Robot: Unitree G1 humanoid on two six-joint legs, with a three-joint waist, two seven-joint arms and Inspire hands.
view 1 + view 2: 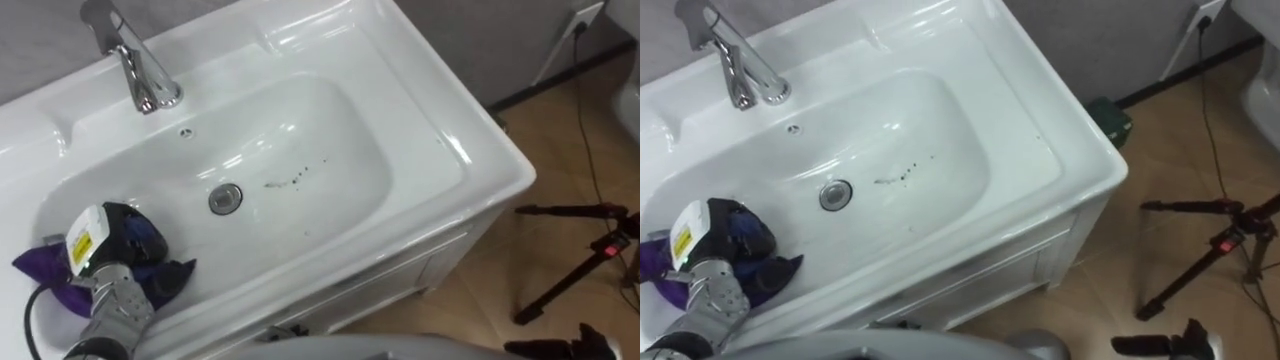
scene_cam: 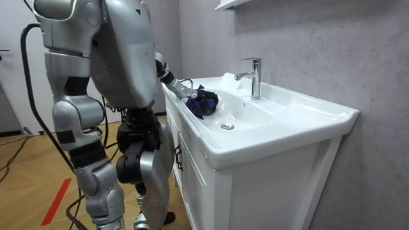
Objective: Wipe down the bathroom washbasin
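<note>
The white basin (image 1: 330, 130) is set in a white cabinet, with a chrome drain (image 1: 225, 198) at its bottom and dark specks of dirt (image 1: 295, 178) just right of the drain. A purple and dark blue cloth (image 1: 165, 278) lies bunched in the basin's left end. My left hand (image 1: 112, 243) rests on top of the cloth with its dark fingers curled into it. In the room view the left hand (image 2: 184, 89) reaches over the front rim onto the cloth (image 2: 206, 101), and I stand close against the cabinet front.
A chrome faucet (image 1: 140, 70) rises at the basin's back rim, left of centre. On the wooden floor to the right stands a black tripod (image 1: 580, 250), with a cable running from a wall socket (image 1: 588, 14).
</note>
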